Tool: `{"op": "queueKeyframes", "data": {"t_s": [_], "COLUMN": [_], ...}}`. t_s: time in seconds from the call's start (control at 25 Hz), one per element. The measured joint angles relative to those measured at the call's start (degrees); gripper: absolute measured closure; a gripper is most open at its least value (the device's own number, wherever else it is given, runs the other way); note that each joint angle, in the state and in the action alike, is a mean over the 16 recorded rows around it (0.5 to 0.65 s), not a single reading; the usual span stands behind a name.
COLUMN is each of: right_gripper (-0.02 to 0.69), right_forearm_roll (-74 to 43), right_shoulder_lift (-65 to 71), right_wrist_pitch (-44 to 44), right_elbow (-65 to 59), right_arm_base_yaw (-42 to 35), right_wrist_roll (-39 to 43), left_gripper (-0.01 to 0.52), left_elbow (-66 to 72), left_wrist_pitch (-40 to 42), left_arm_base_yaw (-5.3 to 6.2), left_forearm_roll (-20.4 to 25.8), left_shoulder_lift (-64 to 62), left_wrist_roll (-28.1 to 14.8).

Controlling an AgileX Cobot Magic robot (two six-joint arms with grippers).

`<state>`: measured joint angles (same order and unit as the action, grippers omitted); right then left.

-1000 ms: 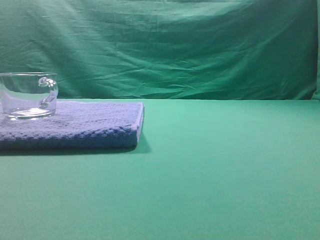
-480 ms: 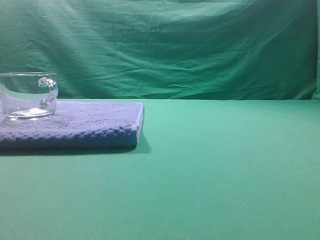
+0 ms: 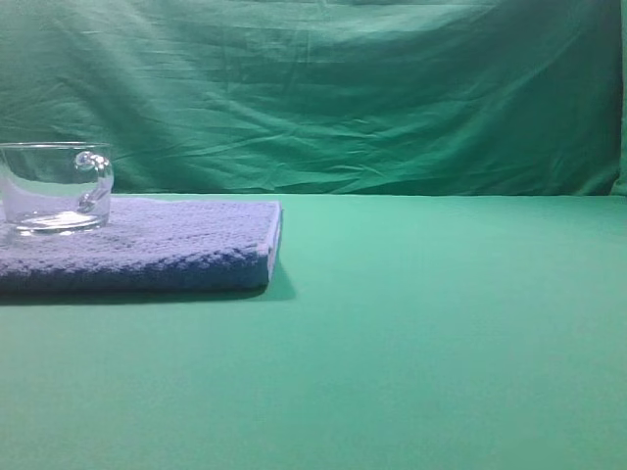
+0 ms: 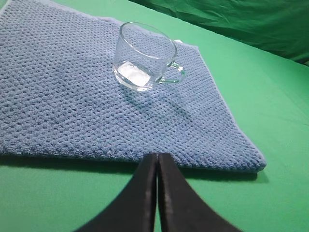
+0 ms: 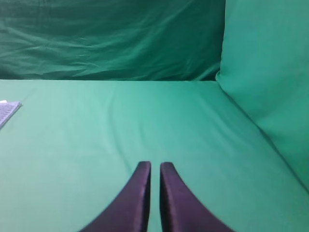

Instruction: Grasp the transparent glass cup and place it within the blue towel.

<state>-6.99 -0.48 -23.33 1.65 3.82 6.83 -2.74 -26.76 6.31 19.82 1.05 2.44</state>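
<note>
The transparent glass cup [image 3: 57,191] stands upright on the blue towel [image 3: 167,245] at the far left, handle to the right. In the left wrist view the cup [image 4: 145,55] sits on the towel's far part [image 4: 58,106]. My left gripper [image 4: 157,155] hovers at the towel's near edge, well short of the cup, its fingers pressed together and holding nothing. My right gripper [image 5: 155,165] hangs over bare green cloth, far from the cup, with only a thin slit between its fingers and nothing in them. Neither gripper shows in the exterior high view.
Green cloth [image 3: 441,323] covers the table and hangs as a backdrop [image 3: 343,88]. A corner of the towel [image 5: 7,111] shows at the left edge of the right wrist view. A green cloth wall [image 5: 270,72] rises on that view's right.
</note>
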Motion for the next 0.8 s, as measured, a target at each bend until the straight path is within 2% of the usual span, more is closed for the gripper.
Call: {"op": "queueKeyframes", "data": {"t_s": [0.8], "right_gripper": [0.592], "right_forearm_roll": [0.93], "right_shoulder_lift": [0.00], "right_wrist_pitch": [0.62], "right_elbow": [-3.21], "right_arm_base_yaw": [0.00], "right_wrist_roll": [-0.10], "left_gripper": [0.514], "left_elbow": [0.00], "left_wrist_pitch": [0.00], "left_arm_base_yaw": [0.00], "left_forearm_roll": [0.00], "left_shoulder_lift": [0.00], "left_wrist_roll": [0.00]}}
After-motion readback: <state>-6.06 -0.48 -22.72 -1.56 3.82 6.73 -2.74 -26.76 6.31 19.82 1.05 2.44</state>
